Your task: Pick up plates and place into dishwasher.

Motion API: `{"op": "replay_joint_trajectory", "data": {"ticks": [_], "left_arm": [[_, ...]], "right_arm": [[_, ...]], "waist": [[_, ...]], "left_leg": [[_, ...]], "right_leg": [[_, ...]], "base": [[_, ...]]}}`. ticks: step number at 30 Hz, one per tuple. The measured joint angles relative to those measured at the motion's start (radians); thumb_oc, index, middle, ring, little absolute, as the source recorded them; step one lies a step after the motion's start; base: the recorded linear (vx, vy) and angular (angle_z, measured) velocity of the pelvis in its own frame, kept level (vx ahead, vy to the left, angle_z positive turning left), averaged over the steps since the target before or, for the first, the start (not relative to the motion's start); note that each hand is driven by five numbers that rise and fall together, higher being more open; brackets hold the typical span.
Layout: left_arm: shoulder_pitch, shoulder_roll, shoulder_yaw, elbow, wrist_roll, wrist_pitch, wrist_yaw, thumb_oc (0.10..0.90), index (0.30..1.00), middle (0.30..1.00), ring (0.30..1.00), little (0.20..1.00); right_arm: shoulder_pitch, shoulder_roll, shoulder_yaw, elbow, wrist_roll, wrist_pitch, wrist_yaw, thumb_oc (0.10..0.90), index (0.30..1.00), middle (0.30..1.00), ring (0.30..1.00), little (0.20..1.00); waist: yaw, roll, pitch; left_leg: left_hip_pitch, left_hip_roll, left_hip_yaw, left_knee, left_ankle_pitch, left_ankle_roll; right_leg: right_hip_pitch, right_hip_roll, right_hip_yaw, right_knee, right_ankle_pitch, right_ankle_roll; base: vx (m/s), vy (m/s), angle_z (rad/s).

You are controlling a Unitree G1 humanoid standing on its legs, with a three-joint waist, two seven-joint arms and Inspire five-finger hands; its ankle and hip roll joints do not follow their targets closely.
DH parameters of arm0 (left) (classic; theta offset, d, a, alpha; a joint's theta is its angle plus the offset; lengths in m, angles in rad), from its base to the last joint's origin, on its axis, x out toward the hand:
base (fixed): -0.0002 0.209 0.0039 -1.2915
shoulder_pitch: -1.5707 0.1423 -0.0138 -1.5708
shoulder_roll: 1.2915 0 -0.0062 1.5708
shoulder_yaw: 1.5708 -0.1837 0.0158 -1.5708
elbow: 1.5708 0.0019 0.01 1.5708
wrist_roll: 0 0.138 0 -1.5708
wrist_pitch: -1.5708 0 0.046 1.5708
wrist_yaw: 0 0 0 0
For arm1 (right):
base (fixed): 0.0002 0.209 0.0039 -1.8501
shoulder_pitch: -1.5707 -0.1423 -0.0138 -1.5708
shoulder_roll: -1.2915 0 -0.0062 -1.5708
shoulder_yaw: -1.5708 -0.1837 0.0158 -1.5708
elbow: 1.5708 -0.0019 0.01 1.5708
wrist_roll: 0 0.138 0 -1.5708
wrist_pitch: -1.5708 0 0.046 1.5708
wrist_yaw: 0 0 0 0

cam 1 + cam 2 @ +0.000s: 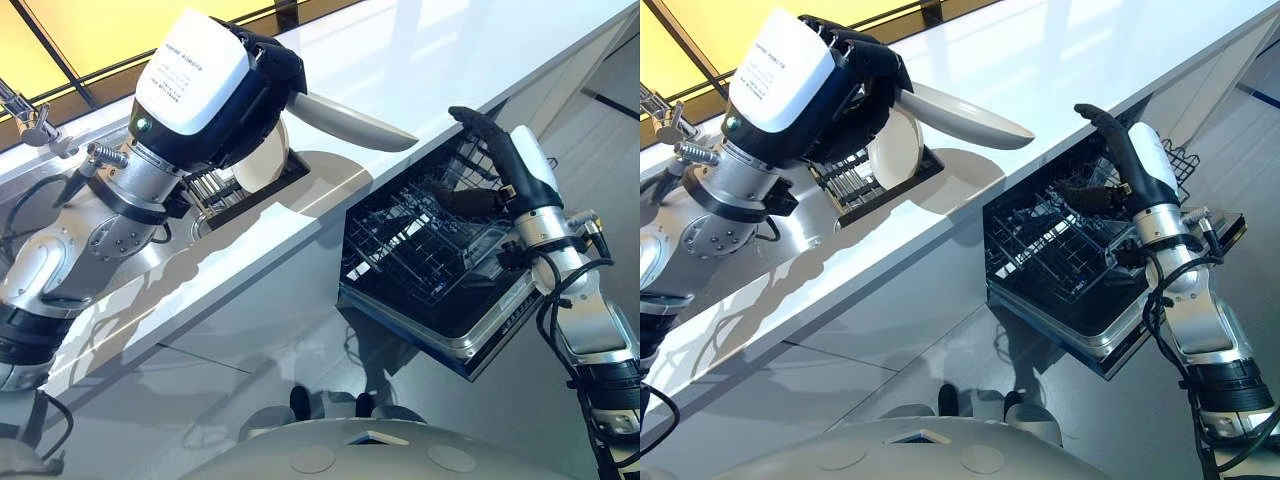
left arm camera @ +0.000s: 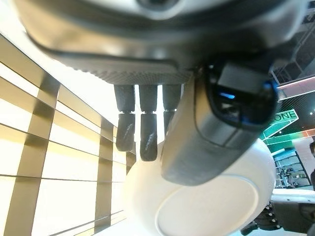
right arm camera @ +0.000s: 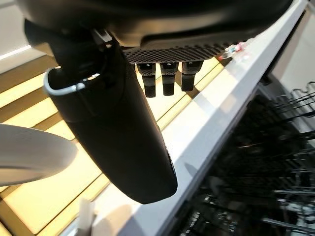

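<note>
The left robot hand (image 1: 235, 90) carries a white plate (image 1: 350, 120), fingers clamped on it, above the table (image 1: 450, 60). Next move: hold it still while the right robot hand (image 1: 500, 150) comes to take it with fingers apart

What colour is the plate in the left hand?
Plain white round plate, no pattern, held in the left hand; clearest in the right eye view.
</note>
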Motion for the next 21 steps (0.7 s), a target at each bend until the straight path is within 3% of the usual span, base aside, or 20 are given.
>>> {"op": "replay_joint_trajectory", "data": {"ticks": [14,21], "left_arm": [[0.0,-0.008,0.0,0.0,0.001,0.0,-0.001,0.1,0.3,0.3,0.3,0.2],[-0.001,-0.012,-0.017,0.0,0.001,-0.001,-0.022,0.1,0.3,0.3,0.3,0.2]], "right_arm": [[-0.028,-0.005,0.023,-0.027,0.049,-0.006,0.056,0.8,0.9,0.9,0.9,0.9],[-0.129,-0.007,0.161,-0.067,0.174,-0.007,0.179,0.8,0.9,0.9,0.9,0.9]], "waist": [[0.006,-0.002,0.001],[0.007,-0.002,0.001]], "left_leg": [[-0.004,0.0,-0.007,0.0,0.0,0.0],[-0.004,0.0,-0.008,0.0,0.0,0.0]], "right_leg": [[0.0,0.0,-0.005,0.0,0.0,0.0],[0.0,0.0,-0.007,0.0,0.0,0.0]], "base": [[0.0,-0.002,0.0],[0.0,0.0,0.0]]}}
